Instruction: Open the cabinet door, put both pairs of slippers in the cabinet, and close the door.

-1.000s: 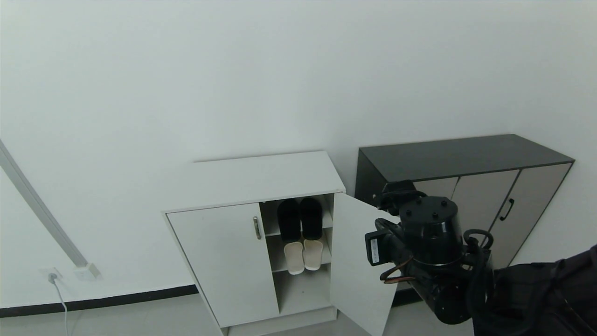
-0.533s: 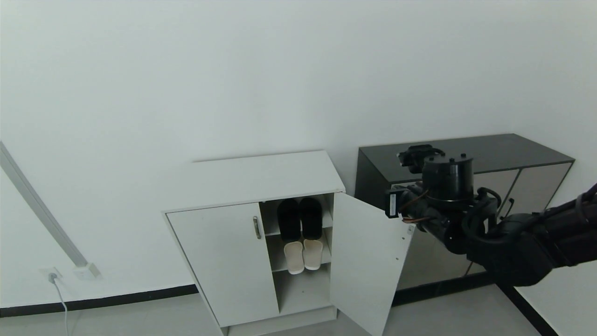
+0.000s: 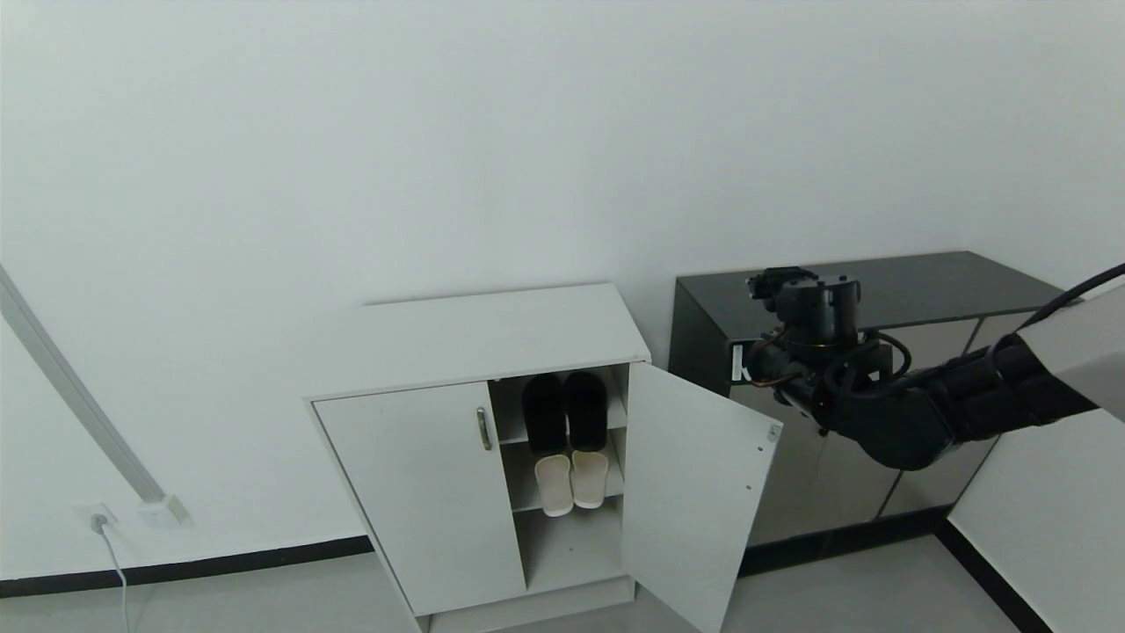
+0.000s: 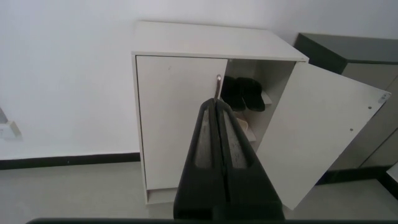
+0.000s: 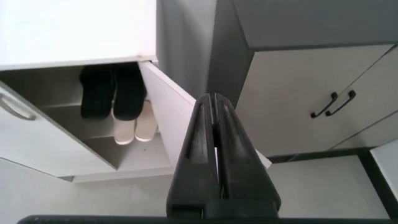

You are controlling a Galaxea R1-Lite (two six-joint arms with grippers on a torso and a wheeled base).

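Now right pincer (image 5: 215, 97) farther.

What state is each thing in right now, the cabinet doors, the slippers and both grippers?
right door, open
left door, shut
black slippers, paired on the upper shelf
cream slippers, paired on the middle shelf
dark cabinet, doors shut
left gripper, jaws shut, empty
right gripper, jaws shut, empty
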